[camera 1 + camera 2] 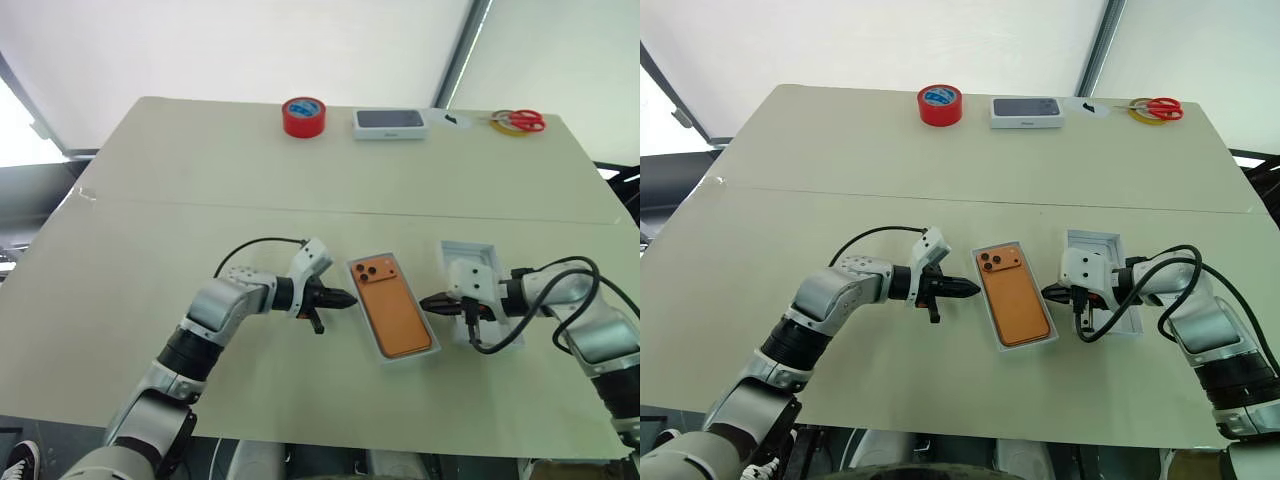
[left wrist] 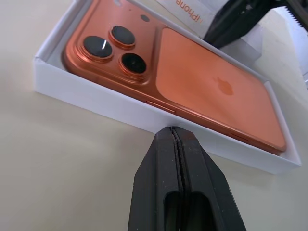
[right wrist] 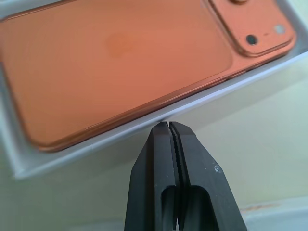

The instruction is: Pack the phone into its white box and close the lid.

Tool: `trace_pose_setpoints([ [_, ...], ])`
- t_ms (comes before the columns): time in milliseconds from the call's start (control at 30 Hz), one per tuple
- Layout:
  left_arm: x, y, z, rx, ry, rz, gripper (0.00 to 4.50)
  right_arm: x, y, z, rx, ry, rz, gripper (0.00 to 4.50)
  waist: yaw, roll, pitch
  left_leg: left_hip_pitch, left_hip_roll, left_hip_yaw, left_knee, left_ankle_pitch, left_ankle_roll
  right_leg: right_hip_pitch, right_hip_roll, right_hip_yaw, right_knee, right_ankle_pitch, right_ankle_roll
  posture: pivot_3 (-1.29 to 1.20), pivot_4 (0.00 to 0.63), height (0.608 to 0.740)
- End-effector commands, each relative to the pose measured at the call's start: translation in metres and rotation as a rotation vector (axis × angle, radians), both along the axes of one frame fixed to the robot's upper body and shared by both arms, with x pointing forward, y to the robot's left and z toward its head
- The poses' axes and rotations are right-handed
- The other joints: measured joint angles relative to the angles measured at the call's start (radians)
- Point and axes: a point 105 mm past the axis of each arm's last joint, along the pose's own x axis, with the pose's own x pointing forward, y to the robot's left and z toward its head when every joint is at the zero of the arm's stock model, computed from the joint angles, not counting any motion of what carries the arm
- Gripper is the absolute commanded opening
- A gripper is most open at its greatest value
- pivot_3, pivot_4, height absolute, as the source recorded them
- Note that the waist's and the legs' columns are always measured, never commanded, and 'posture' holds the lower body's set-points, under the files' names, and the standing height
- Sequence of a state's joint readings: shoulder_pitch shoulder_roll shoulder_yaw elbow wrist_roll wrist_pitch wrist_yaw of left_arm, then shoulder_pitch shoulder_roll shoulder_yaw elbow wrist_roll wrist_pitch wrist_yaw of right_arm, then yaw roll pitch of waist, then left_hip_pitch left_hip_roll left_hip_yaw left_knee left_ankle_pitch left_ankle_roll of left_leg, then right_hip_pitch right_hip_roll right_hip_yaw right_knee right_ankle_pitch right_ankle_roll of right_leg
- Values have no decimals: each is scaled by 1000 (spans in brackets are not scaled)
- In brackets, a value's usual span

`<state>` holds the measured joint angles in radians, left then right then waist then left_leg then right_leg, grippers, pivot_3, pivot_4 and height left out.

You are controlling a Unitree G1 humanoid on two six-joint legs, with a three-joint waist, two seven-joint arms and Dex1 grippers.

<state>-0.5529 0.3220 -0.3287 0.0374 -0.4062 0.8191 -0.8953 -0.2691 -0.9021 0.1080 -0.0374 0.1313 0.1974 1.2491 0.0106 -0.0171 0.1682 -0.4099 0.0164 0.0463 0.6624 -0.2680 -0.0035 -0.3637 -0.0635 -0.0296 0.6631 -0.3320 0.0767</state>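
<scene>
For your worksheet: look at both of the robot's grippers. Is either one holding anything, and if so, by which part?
Nothing is held. The left gripper and right gripper are both shut on nothing, either side of the white box with the phone in it.

Shallow white open tray behind the right arm (image 1: 480, 262): its near half is covered by the right wrist and black cable, so what lies in it cannot be told.
Orange rectangular smartphone (image 3: 115, 57): cut off by the right wrist view's upper edge; only part of its lens cluster shows there.
Shallow white cardboard box base around the smartphone (image 2: 91, 96): its inner floor is hidden under the phone.
Orange lettering on a white face (image 2: 185, 12): cut by the picture's edge, partly behind a black hand.
Closed white box with dark top at the bench's far edge (image 1: 391, 124): print too small to read.
Red-handled scissors (image 1: 1158, 106): blades too small to make out.
</scene>
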Motion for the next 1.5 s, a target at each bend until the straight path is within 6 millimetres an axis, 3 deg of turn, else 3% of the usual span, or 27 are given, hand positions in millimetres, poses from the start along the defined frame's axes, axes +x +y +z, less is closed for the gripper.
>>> trace_pose_setpoints([
  [33,1,-4,10,-21,-58,-19,0,-3,5,9,2,-26,36,50,0,0,0,0,0,0,0,0,0,0,0,0,0,0,0,0,150,740],
  [400,19,-17,16,-50,-89,35,0,-13,-4,9,-47,-17,47,50,3,0,0,0,0,0,1,0,1,1,0,0,0,0,0,0,150,740],
  [733,9,-7,9,-41,-76,21,0,-7,-11,11,-68,-30,1,50,2,0,0,0,0,0,1,0,-1,1,0,0,0,0,0,0,150,740],
  [867,14,12,9,-19,-105,81,0,-6,-18,21,-82,-38,-1,50,2,1,0,0,0,0,1,1,-1,1,0,0,0,0,0,0,150,740],
  [967,17,26,15,-25,-163,128,0,7,-20,34,-74,-115,-26,50,-1,1,0,0,0,0,1,1,-1,1,0,0,0,0,0,0,150,740],
  [1133,21,51,20,-10,-254,217,0,-7,-38,21,-118,-22,-25,50,7,1,0,0,0,-1,1,0,-1,1,0,-1,-1,0,0,0,150,740],
  [1267,18,71,30,-78,-260,273,0,7,-41,31,-89,-127,-85,50,-2,1,0,0,0,0,2,0,0,2,-2,0,-1,0,0,0,150,740],
  [1433,14,99,42,-116,-292,335,0,3,-56,23,-145,-133,-88,50,-1,1,0,1,0,0,1,0,0,2,-1,0,0,0,0,0,150,740],
  [1500,11,104,50,-139,-308,341,0,7,-53,31,-95,-148,-120,50,1,1,0,1,0,0,1,0,0,2,-1,0,0,0,0,0,150,740],
])
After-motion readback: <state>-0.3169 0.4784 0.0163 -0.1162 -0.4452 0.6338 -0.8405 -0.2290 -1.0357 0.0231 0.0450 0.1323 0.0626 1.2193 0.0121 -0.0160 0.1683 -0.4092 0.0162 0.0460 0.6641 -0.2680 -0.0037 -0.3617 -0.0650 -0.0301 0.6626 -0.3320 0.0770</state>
